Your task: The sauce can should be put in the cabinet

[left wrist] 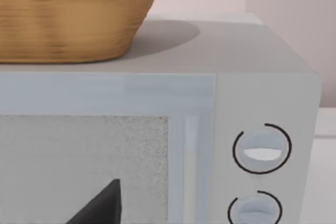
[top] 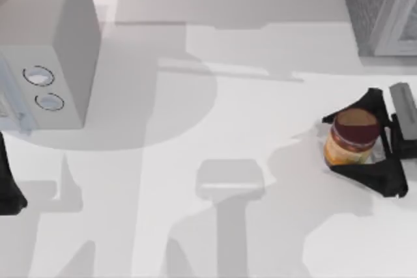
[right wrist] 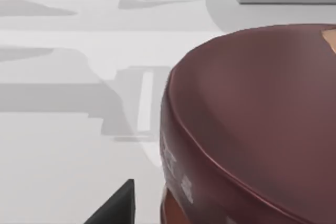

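Observation:
The sauce can (top: 352, 136) stands upright near the table's right edge, with a dark maroon top and an orange-yellow label. My right gripper (top: 330, 145) reaches in from the right, one black finger on each side of the can, still open around it. In the right wrist view the can's maroon top (right wrist: 252, 124) is very close, with one black finger (right wrist: 113, 205) beside it. The cabinet (top: 381, 4), dark grey and speckled with a paler framed door, sits at the table's far right corner, well behind the can. My left arm (top: 10, 190) is parked at the left edge.
A pale grey microwave (top: 58, 50) with two round knobs (top: 39, 76) stands at the far left. A wicker basket (left wrist: 68, 14) rests on top of it. One left finger (left wrist: 100, 205) sits off to the side before the microwave door.

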`<state>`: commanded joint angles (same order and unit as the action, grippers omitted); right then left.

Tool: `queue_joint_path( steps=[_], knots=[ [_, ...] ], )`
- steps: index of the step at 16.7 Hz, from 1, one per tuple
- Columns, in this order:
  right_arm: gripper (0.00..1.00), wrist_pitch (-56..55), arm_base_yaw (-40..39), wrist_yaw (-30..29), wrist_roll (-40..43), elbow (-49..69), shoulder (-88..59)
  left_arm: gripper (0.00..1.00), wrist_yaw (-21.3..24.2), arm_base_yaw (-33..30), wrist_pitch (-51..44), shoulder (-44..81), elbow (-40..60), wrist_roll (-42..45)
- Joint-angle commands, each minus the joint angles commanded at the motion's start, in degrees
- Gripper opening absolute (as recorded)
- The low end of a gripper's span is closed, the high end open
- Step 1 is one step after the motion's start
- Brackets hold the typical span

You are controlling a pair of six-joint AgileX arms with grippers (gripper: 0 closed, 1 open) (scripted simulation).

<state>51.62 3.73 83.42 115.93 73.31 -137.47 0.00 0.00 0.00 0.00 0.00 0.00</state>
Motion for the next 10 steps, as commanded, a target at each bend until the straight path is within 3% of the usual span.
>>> queue_joint_path(
  steps=[10],
  knots=[
    [0.02,0.0,0.0,0.0,0.0,0.0,0.0,1.00,0.0,0.0,0.0,0.0,0.0,0.0]
  ],
)
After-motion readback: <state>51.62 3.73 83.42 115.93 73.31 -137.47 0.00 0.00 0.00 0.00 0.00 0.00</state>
